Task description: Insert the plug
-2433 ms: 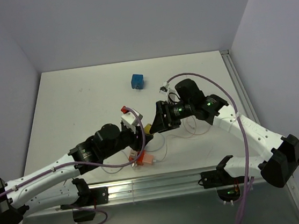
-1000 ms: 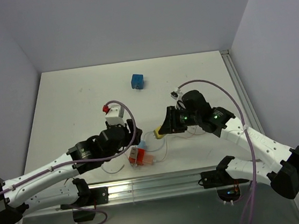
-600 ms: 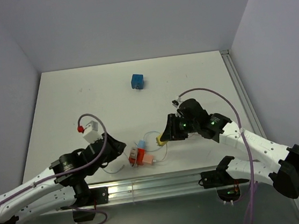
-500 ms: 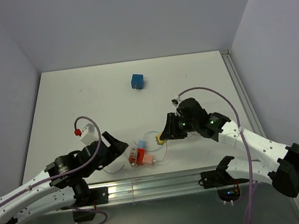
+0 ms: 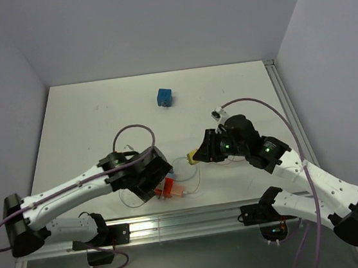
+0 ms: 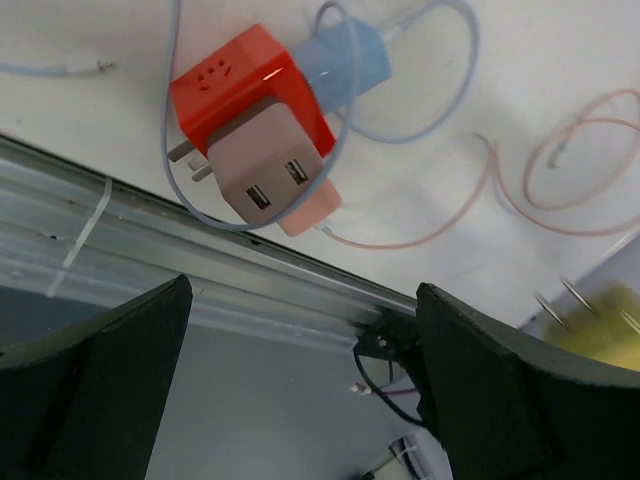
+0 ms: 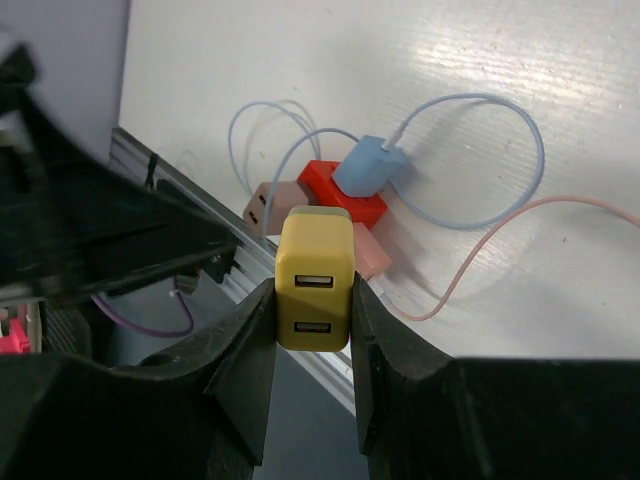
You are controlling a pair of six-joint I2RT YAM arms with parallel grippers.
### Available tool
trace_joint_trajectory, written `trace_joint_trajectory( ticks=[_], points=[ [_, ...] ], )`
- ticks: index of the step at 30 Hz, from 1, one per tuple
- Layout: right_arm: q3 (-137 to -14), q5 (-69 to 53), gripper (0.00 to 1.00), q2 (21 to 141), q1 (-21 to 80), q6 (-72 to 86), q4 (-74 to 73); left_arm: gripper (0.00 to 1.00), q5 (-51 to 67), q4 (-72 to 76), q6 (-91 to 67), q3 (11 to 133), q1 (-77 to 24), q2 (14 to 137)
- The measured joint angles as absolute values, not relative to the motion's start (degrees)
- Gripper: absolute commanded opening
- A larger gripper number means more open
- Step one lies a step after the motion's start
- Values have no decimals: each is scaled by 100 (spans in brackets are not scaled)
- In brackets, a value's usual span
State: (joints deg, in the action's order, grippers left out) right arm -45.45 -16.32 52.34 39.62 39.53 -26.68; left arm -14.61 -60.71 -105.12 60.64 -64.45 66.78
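Note:
My right gripper (image 7: 314, 300) is shut on a yellow two-port USB plug (image 7: 314, 280), which hangs above the table just right of a red socket cube (image 7: 335, 185). A blue plug (image 7: 368, 165) and pink plugs (image 7: 268, 203) sit in the cube. From above, the yellow plug (image 5: 193, 158) sits up and to the right of the red cube (image 5: 169, 187). My left gripper (image 6: 303, 290) is open and empty, hovering over the cube (image 6: 240, 85) near the table's front edge; the top view puts the left gripper (image 5: 153, 177) right beside it.
A blue block (image 5: 165, 97) stands at the back centre of the white table (image 5: 99, 117). Thin blue and pink cables (image 6: 560, 170) loop around the cube. The metal front rail (image 6: 150, 260) runs just below the cluster.
My left gripper opened, pulled back to the left, then swung in over the red cube. The right gripper closed on the yellow plug and shifted slightly.

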Motion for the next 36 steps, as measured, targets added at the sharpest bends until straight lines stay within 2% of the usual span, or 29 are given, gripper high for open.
trace_joint_trajectory(
  ticks=[5,11,22,36],
  points=[
    [-4523,-1474,0,4497,3962,3951,-2735,100,-1072,-6233,-11085,6184,-6584,7651],
    [-4523,-1315,0,3844,3959,3927,-3002,97,-1017,-6324,-11264,6195,-6834,7804],
    [-4283,-1437,0,3485,3959,3903,-3157,90,-1103,-6392,-11345,6436,-6845,8473],
    [-4110,-1616,0,3295,3959,3752,-3280,88,-1581,-6563,-11347,7052,-6845,9271]
  ],
)
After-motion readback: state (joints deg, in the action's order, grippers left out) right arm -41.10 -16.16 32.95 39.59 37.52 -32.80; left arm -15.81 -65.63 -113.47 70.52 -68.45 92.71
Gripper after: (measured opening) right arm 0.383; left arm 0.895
